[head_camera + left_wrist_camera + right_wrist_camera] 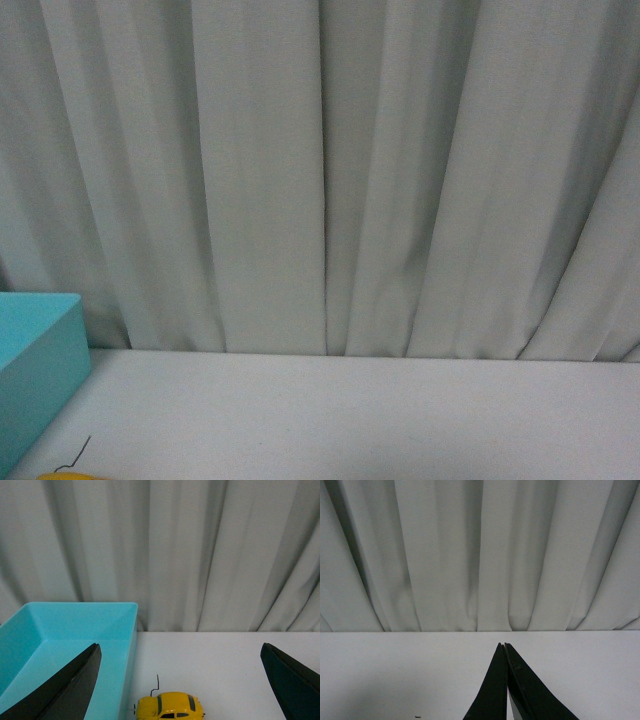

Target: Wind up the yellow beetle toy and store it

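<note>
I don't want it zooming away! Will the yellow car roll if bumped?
Probably: the yellow beetle toy sits upright on a smooth white table, so a nudge could roll it. Its rounded glossy shell may slip when pinched.

A pleated grey-white curtain [320,170] hangs behind a white table [360,420]. A turquoise open-top bin [35,370] stands on the table at 8 o'clock in the front view, close to the curtain.
</note>
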